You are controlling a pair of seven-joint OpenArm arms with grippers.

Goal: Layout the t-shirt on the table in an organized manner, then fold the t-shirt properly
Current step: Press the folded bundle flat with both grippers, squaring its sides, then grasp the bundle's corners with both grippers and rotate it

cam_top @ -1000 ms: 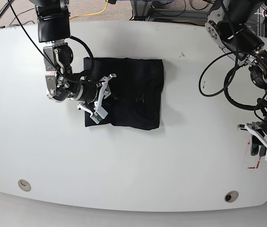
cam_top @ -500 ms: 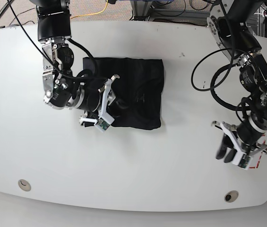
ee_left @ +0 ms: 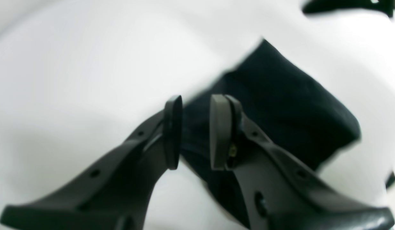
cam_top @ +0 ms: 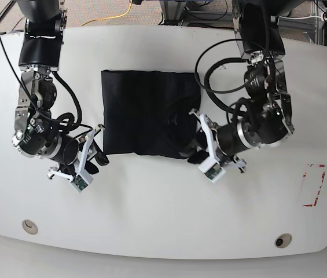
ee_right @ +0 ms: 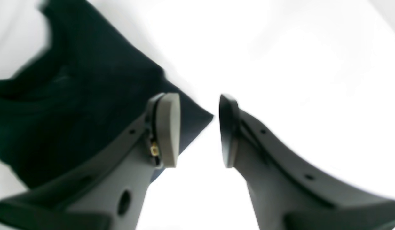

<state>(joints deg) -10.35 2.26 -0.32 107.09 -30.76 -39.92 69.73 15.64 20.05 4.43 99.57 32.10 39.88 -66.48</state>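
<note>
Left gripper [ee_left: 192, 132] with fingers slightly parted and empty, right gripper [ee_right: 197, 131] likewise, both arms held above the table

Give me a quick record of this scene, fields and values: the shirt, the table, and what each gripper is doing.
t-shirt: black, folded into a flat rectangle on the table
table: white, red tape outline near one edge
left gripper: open, empty, above the shirt's near corner
right gripper: open, empty, above the shirt's other near corner
contact: neither gripper's fingers pinch the fabric
</note>
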